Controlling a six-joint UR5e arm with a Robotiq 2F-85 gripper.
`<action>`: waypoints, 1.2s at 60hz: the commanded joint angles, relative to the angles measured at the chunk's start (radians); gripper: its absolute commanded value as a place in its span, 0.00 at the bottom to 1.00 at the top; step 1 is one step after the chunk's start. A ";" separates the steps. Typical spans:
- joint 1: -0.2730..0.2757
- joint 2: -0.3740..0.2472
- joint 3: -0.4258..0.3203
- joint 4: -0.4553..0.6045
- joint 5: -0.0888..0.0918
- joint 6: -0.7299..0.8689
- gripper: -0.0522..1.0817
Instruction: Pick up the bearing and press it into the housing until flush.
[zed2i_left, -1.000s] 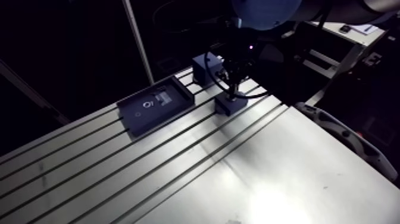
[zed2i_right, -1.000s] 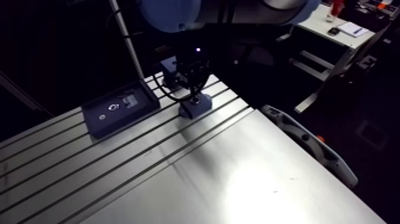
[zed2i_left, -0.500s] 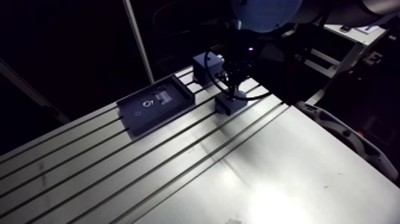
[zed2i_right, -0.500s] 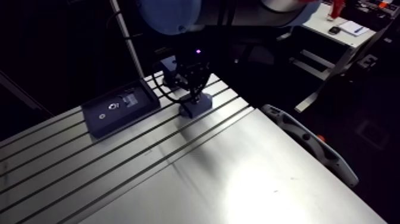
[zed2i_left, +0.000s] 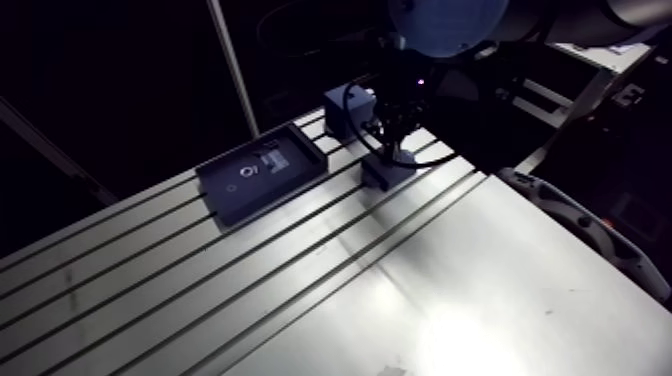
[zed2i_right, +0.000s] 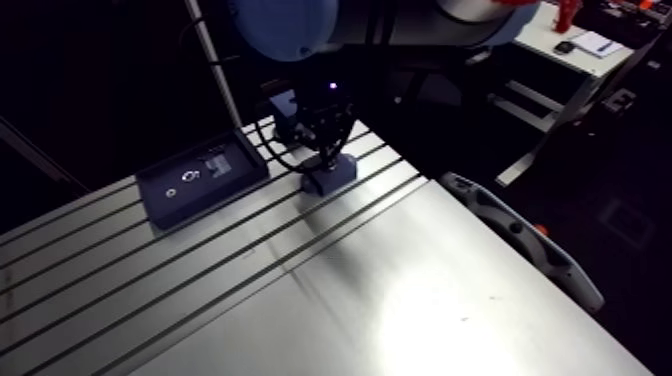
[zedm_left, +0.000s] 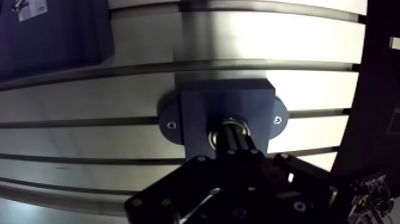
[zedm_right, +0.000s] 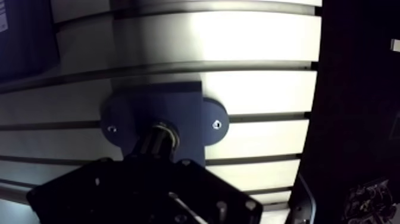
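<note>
Barely anything has changed since just before: the arm view has nudged a touch, which is the camera riding the arm, and the black two-fingered claw (zedm_left: 234, 132) stays planted on top of the dark blue flanged housing block (zedm_left: 202, 110). The block itself sits where it was on the slotted aluminium table (zedm_left: 238, 36), two screws showing in its flange. Down the wrist view now: the claw's fingers (zedm_left: 238, 142) read as drawn together into one narrow column, tips down at the bore. The silver ring of the bearing (zedm_left: 214, 136) gleams around them, sitting in the mouth of the housing. So this looks like the pressing step, pick-up done and the bearing in the hole. Whether it is flush yet I can't tell from here, since the fingers cover most of it. Next call, I'd say: a straight, square push down without tipping the ring, then a clean lift to check the seat. Off to one side lies the dark blue shallow tray (zed2i_left: 262, 175), well apart.
</note>
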 joint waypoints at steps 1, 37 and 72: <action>-0.001 0.004 0.006 -0.005 0.000 -0.001 0.99; -0.001 0.004 0.012 -0.008 -0.001 0.000 0.99; -0.001 0.004 0.026 -0.036 -0.001 -0.002 0.98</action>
